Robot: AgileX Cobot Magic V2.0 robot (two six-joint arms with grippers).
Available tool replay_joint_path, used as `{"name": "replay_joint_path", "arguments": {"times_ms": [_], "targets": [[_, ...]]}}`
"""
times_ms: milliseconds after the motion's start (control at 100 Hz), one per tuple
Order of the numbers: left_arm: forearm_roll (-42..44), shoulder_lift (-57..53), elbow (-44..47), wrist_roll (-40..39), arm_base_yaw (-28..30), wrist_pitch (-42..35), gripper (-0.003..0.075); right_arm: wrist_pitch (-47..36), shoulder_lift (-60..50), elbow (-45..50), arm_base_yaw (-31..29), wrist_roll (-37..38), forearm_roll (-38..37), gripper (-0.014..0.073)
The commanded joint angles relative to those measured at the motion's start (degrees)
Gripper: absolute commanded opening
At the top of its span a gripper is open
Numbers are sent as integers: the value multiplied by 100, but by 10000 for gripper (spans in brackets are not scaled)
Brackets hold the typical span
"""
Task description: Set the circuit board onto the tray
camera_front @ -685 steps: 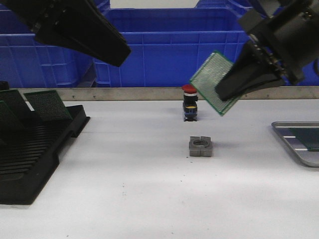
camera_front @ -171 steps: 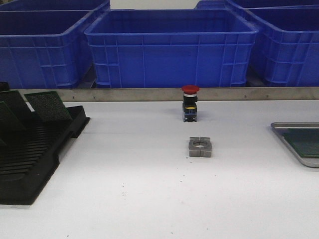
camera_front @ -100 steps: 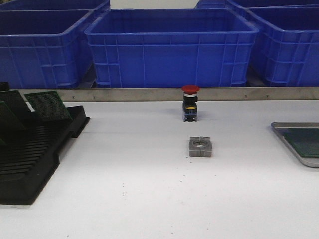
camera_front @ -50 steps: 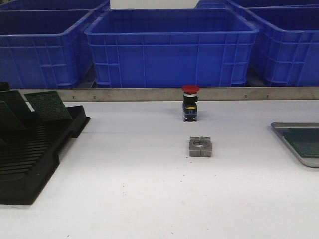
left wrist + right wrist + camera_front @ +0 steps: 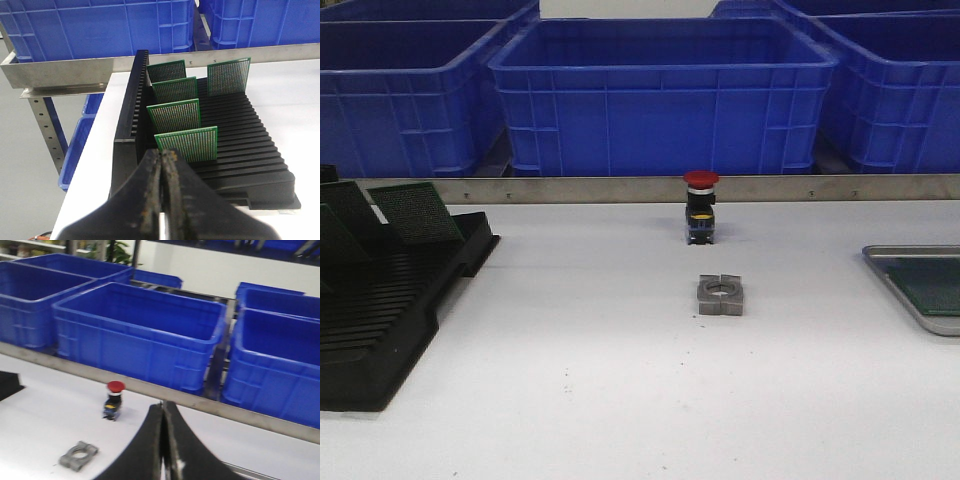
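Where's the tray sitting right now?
In the front view the tray lies at the table's far right edge, partly cut off, right of the grey metal block, with a green circuit board in it.

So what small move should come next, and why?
Probably keep the left gripper shut and still, away from the circuit boards in the black rack. Its jaws are shut and empty, five boards stand there, and the tray already holds one.
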Motion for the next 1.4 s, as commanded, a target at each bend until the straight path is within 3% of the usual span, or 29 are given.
{"name": "replay_joint_path", "arguments": {"times_ms": [0, 110, 290, 400, 620, 1390], "targets": [[-53, -186, 164, 0, -38, -416, -17, -967, 69, 26, -27, 138, -155, -59], [-53, -186, 164, 0, -38, -416, -17, -1401, -39, 297, -125, 1491, -1836, -59], [-53, -186, 164, 0, -38, -416, -17, -1564, -338, 1051, -573, 5308, -4897, -59], [-53, -186, 164, 0, -38, -416, -17, -641, -711, 1052, -937, 6644, -6259, -59], [-53, -186, 164, 0, -38, -423, -17, 244, -995, 1052, -1221, 6849, -6505, -59], [-53, -186, 164, 0, -38, -423, -17, 326, -990, 1046, -1213, 6849, -6458, -59]]}}
